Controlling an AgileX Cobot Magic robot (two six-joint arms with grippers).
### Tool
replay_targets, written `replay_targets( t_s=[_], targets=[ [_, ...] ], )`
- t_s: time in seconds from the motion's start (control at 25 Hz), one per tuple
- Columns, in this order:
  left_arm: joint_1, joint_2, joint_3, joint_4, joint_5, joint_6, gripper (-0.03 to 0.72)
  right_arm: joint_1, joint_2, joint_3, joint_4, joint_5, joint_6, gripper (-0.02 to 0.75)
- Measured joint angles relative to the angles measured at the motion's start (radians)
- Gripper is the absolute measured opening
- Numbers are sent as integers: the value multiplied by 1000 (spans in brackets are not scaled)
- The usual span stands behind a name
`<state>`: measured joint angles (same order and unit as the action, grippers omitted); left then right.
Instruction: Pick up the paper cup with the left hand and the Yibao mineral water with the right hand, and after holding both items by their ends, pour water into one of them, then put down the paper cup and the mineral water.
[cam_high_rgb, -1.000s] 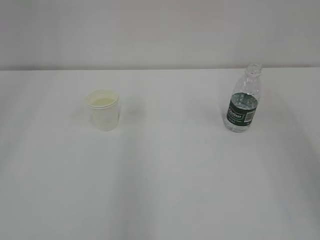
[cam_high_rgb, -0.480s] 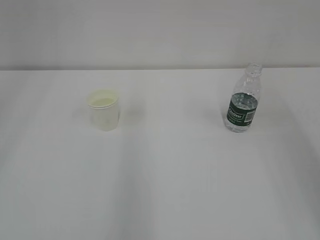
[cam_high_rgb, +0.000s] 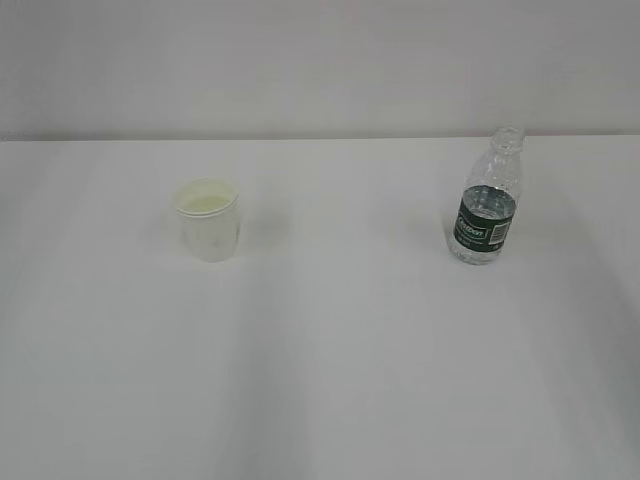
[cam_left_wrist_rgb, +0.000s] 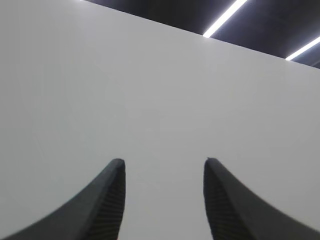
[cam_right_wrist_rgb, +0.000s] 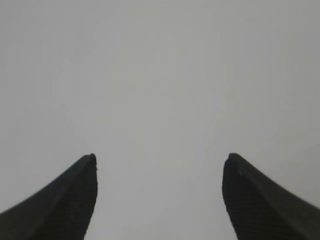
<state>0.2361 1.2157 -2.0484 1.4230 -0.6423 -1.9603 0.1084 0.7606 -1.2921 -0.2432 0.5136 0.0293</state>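
The small white paper cup (cam_high_rgb: 208, 219) stands upright on the left of the white table, its cream inside showing. On the right stands the Yibao mineral water (cam_high_rgb: 487, 200), a clear ribbed bottle with a dark green label and no cap. Neither arm shows in the exterior view. In the left wrist view my left gripper (cam_left_wrist_rgb: 164, 161) is open, with only bare white surface between its dark fingers. In the right wrist view my right gripper (cam_right_wrist_rgb: 160, 156) is open wider, also with nothing between its fingers. Cup and bottle appear in neither wrist view.
The white table (cam_high_rgb: 340, 340) runs back to a pale wall. In the left wrist view a dark ceiling with strip lights (cam_left_wrist_rgb: 225, 16) shows beyond the white surface's far edge.
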Motion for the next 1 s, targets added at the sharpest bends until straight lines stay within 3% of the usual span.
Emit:
replay_targets(
  t_s=[0.48,0.68,1.0],
  targets=[
    [0,-10,0,41,86,148,365,0,0,0,0,0,0,589],
    [0,-23,0,264,88,-2,365,0,0,0,0,0,0,590],
    [0,-27,0,328,88,-72,364,0,0,0,0,0,0,589]
  ],
)
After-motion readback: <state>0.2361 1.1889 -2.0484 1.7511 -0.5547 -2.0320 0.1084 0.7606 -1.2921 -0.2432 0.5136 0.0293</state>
